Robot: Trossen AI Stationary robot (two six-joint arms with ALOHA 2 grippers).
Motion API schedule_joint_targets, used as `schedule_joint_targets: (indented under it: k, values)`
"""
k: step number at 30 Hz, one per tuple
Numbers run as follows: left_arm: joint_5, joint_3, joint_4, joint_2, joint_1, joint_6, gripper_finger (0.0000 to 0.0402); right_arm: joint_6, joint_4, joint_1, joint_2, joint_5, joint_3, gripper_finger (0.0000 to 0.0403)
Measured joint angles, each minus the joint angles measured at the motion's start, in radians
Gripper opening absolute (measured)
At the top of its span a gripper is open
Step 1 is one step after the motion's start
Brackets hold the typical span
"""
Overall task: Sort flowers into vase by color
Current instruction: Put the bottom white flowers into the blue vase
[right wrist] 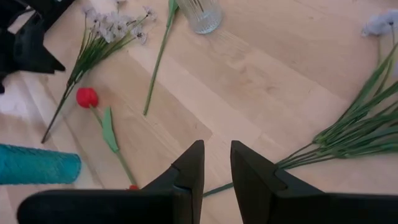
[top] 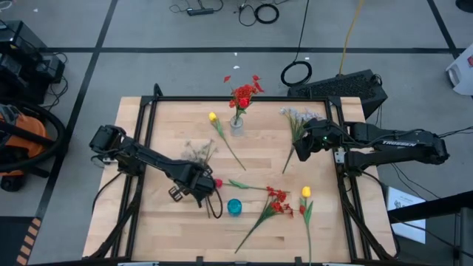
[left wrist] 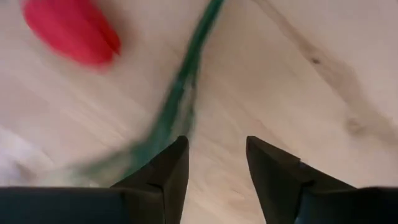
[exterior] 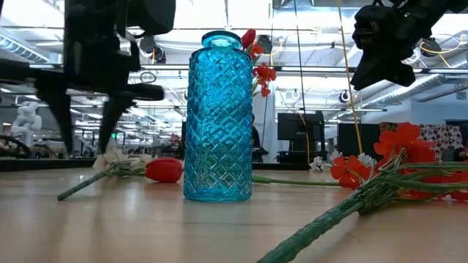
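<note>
On the pale wooden table (top: 170, 125), loose flowers (top: 270, 203) lay low in frame, the left gripper (top: 198, 185), fingers apart, hung over a red tulip (top: 216, 182) mid-frame, the right gripper (top: 303, 151) slightly parted, while only red blooms (top: 244, 94) stood in the clear vase (top: 236, 124) at top.

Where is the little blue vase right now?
In the high view, the blue vase stands on the table's near-centre front, just right of the left gripper, with a red tulip behind it and a red spray to its right.
</note>
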Motion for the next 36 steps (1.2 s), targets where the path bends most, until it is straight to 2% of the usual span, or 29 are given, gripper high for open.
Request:
schedule_joint_targets:
  k: [4, 9, 13, 17, 20, 24, 36]
  values:
    - [0.006, 0.009, -0.049, 0.0, -0.006, -0.419, 0.0168, -0.055, -0.023, 0.0, 0.0, -0.001, 0.0, 0.007]
    - [0.077, 0.017, -0.058, 0.0, -0.008, -1.131, 0.0168, -0.116, -0.054, 0.0, 0.0, -0.002, 0.0, 0.007]
    - [0.128, 0.017, -0.053, 0.0, -0.016, -1.643, 0.0168, -0.164, -0.069, 0.0, 0.0, -0.002, 0.0, 0.007]
    - [0.135, 0.017, 0.013, 0.0, -0.03, -1.991, 0.0168, -0.212, -0.068, 0.0, 0.0, -0.002, 0.0, 0.007]
    - [0.12, 0.017, 0.086, 0.0, -0.031, -2.131, 0.0168, -0.256, -0.068, 0.0, 0.0, -0.002, 0.0, 0.007]
    - [0.056, 0.017, 0.163, 0.0, -0.03, -2.235, 0.0168, -0.298, -0.068, 0.0, 0.0, -0.003, 0.0, 0.007]
    - [-0.095, 0.017, 0.116, 0.0, -0.01, -2.451, 0.0168, -0.335, -0.073, 0.0, 0.0, -0.007, 0.0, 0.007]
